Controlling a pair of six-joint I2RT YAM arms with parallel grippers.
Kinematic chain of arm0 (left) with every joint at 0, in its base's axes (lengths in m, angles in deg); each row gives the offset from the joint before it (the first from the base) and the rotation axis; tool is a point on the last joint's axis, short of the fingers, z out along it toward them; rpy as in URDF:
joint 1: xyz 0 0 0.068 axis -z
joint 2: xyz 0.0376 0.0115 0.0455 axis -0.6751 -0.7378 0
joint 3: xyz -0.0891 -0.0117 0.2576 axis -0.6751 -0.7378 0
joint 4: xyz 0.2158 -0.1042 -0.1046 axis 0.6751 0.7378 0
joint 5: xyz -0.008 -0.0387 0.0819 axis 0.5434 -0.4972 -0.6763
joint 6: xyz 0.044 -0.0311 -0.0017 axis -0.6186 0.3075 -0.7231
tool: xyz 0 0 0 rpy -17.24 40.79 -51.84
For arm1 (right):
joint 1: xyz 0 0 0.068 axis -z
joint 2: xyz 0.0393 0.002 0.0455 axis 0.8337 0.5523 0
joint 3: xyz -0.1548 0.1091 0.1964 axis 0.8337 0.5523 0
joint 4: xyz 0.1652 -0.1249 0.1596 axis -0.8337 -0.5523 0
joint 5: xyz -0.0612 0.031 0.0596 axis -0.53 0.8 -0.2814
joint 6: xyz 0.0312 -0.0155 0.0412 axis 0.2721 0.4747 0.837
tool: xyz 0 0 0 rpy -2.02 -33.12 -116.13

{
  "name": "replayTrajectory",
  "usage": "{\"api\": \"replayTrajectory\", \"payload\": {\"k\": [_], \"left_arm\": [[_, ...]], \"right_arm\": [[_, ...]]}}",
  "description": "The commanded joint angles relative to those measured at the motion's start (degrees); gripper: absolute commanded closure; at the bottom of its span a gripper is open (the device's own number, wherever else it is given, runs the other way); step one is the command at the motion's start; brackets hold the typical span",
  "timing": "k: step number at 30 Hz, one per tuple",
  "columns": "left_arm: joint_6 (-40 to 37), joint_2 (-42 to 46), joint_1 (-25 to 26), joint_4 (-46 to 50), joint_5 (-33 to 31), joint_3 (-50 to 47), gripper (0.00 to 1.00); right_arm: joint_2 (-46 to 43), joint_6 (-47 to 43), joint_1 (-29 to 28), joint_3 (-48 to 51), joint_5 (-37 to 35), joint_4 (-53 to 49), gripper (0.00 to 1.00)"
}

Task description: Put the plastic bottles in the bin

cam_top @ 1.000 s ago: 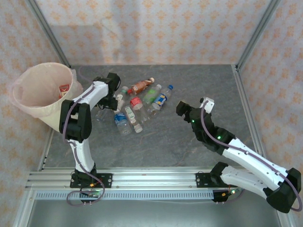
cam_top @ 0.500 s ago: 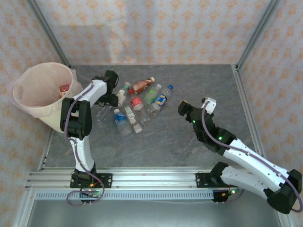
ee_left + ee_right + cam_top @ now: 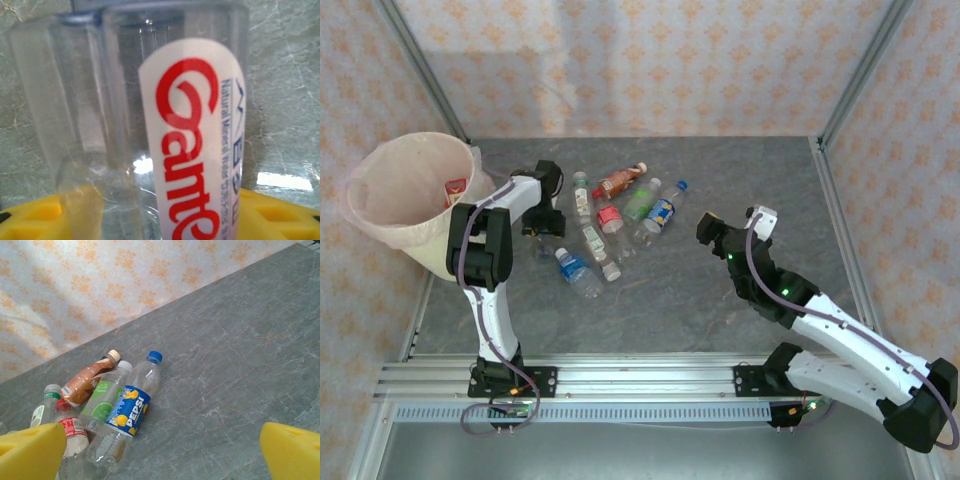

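Left fingers (image 3: 30, 220) stand on either side of a clear bottle (image 3: 190, 150) with a white label and red lettering, their yellow pads against its walls. Whether they press it firmly enough to carry it, I cannot tell. The bottle's long axis runs straight away from the wrist, crosswise to the line on which the fingers close, so the grip spans its width. In the top view the bin (image 3: 390, 238) is near, to the left of this arm, and it is the arm closer to the bin. The coming move looks like a short lift and swing leftward over the rim. Right fingers (image 3: 30, 450) are spread wide and hold nothing. The other bottles (image 3: 610, 215) lie on the counter (image 3: 740, 170) between the 2 arms. The Pepsi bottle (image 3: 127, 407) is the 1 nearest the right fingers, ahead of them and to their left, its cap pointing away.
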Motion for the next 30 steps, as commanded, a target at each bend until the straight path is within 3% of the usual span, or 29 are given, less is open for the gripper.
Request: {"api": "replayTrajectory", "payload": {"k": [1,10,17,24,30], "left_arm": [[-0.3,1.6,1.2,2.6,-1.5,2.2,0.45],[3.6,21.2,8.7,5.8,-5.5,10.6,0.53],[9.4,32.0,8.1,10.9,-28.1,20.9,0.54],[10.9,37.5,-9.9,8.1,-28.4,21.6,0.54],[15.6,37.1,-24.9,8.0,-24.2,18.5,0.51]], "right_arm": [[-0.1,-1.3,0.2,0.3,-2.1,0.4,0.01],[0.9,-7.8,0.1,1.2,4.7,7.2,0.01],[3.7,-10.6,0.2,-0.8,6.6,9.5,0.01],[6.5,-10.6,0.2,-2.6,9.1,10.4,0.01],[7.5,-10.5,0.2,-3.2,11.2,10.5,0.01]]}}
